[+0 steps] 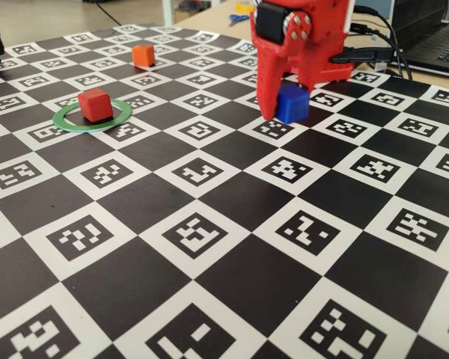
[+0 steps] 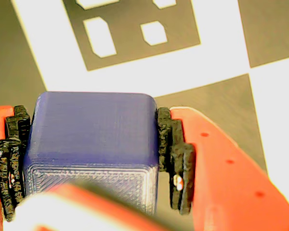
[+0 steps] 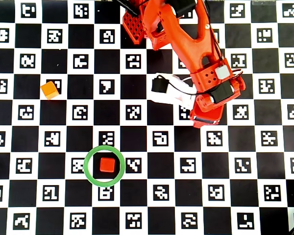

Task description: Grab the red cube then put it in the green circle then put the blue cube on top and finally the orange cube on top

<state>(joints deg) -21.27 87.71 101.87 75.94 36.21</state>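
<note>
Gripper point(image 2: 94, 159) clamped on blue cube point(image 2: 91, 144), pads touching both side faces; cube near board's arm-side edge in fixed view; red cube point(image 1: 95, 105) sits inside green circle point(image 1: 63, 120), leftward there; orange cube point(image 1: 143, 54) apart, behind.

A fixed camera sits low at the desk's point(image 1: 209, 299) edge, facing my jaws. The wrist camera looks close between them. The overhead camera looks straight down; overhead and fixed share the ring point(image 3: 104, 166).
</note>
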